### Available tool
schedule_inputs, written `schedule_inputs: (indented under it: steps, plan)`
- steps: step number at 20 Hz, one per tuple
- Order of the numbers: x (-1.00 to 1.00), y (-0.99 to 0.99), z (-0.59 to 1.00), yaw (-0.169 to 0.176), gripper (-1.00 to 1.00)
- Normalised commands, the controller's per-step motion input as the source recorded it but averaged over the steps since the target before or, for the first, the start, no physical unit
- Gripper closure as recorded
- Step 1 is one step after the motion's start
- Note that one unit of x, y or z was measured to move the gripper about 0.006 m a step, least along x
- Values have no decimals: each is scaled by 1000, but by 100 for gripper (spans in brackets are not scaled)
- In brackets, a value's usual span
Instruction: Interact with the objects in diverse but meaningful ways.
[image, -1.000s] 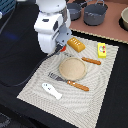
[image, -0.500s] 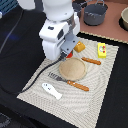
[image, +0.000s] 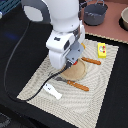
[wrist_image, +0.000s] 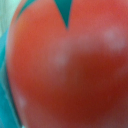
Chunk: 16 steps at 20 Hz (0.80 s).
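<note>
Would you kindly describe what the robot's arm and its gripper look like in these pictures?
The arm is glossy white with rounded, bulky links and dark grey bands at the joints. A boxy white wrist block carries small dark markings. A black cable loops from it down across the mat. The gripper below is partly hidden; its grey body shows.

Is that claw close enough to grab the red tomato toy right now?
Yes. The red tomato toy fills the wrist view, and it is already held between the claw's fingers. The exterior view hides both behind the arm, so actual contact can't be seen there.
</note>
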Motion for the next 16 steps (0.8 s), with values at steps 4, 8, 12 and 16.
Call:
schedule_inputs:
  steps: [4, 8, 12, 16]
  plan:
    - [491, 21, 341, -39, -100]
    - [206, 40, 490, -38, -100]
    - [132, 137, 772, -23, -100]
    - [46, 289, 899, -3, -100]
